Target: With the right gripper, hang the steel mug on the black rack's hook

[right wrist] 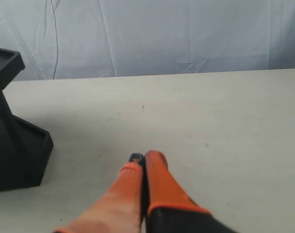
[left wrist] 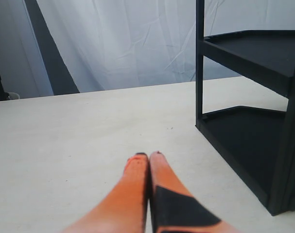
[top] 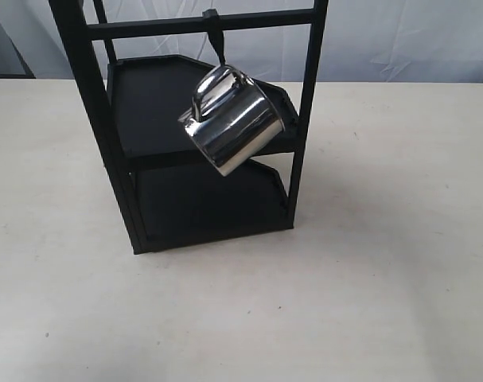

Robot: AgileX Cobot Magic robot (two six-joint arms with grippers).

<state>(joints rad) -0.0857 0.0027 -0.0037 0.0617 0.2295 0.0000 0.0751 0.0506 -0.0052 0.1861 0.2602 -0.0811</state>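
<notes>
Steel mug (top: 231, 126) hangs tilted from the hook (top: 217, 40) on the black rack (top: 157, 119) — both claws clenched, empty.

A pale table (top: 384, 278) carries the rack, with white cloth (right wrist: 186, 34) behind. Only the wrist views show the arms: left gripper (left wrist: 148, 156) raised beside the rack, right gripper (right wrist: 145, 158) near its other side — orange pads pressed together.

No readable text, label, brand, number or sign anywhere in the three views. Nothing printed or stamped on the steel mug (top: 233, 127), only mirror reflections on its sides. Plain matte surfaces on the black rack (top: 201, 143), with no marking of any kind.
</notes>
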